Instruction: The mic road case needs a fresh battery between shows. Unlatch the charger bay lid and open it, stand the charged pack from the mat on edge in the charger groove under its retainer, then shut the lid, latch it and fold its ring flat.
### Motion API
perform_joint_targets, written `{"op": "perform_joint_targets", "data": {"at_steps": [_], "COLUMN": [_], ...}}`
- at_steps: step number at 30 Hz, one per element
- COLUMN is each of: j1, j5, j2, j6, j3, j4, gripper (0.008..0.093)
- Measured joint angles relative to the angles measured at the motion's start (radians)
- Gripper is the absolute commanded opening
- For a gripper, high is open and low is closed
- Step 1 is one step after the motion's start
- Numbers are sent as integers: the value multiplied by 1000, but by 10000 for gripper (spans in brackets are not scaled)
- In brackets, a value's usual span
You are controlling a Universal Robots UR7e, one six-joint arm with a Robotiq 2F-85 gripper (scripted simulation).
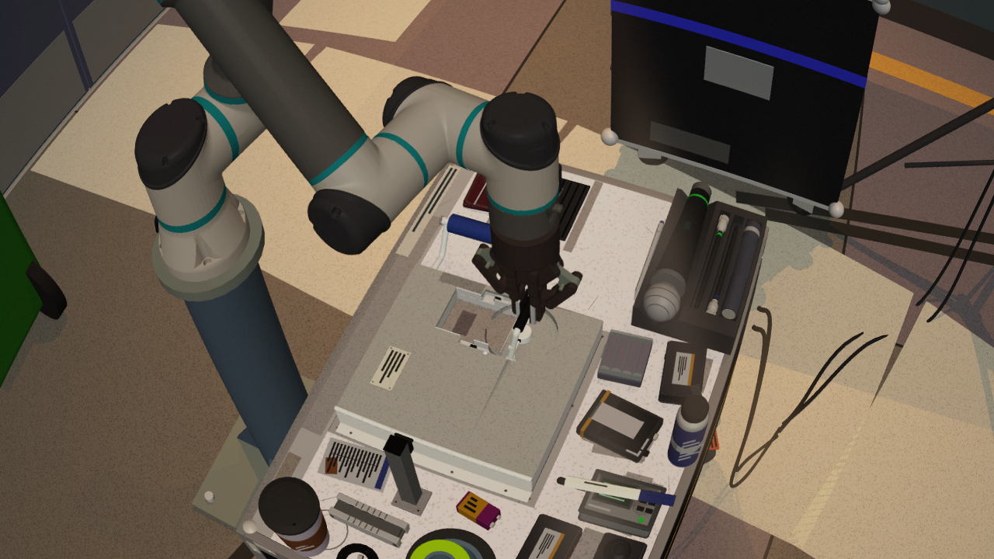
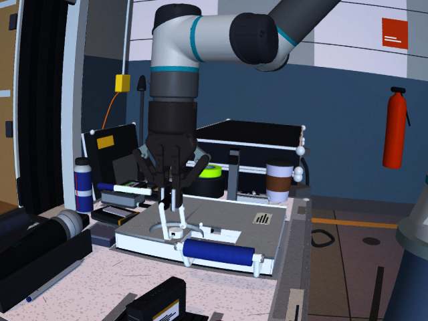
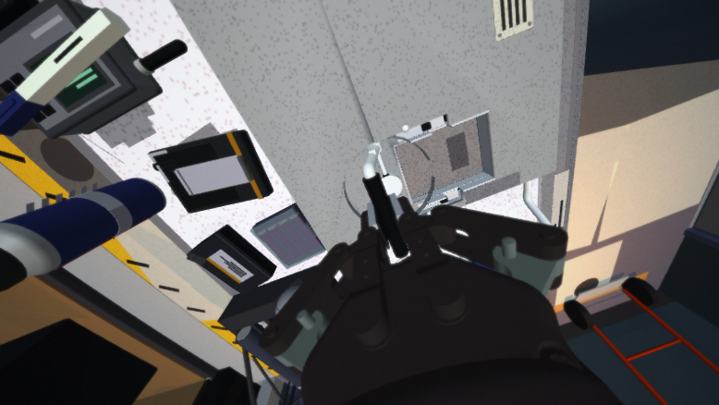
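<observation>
The charger bay lid (image 1: 479, 379) lies flat and closed on the grey road case in the middle of the table. Its white latch ring (image 2: 170, 218) stands upright over the round latch hub (image 1: 523, 335). I hold the top of that latch ring in my closed gripper (image 1: 525, 311) (image 2: 170, 204) (image 3: 387, 221), pointing straight down. The charged pack (image 1: 618, 423), black with an orange-edged white label, sits on the dark striped mat behind the case. A small recessed window (image 1: 464, 321) sits in the case top just left of the latch.
A large black flight case (image 1: 740, 90) stands behind the table. A tray with a microphone (image 1: 695, 268) sits at the right rear. A blue-grip handle (image 2: 218, 252) is on the case's edge. A bottle (image 1: 689, 431), coffee cup (image 1: 295, 518), tape roll and small boxes crowd the near end.
</observation>
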Motion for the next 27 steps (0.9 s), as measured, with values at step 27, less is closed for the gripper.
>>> {"op": "perform_joint_targets", "data": {"at_steps": [27], "j1": [-2], "j5": [0], "j2": [0], "j6": [93], "j3": [0], "j4": [0], "gripper": [80]}}
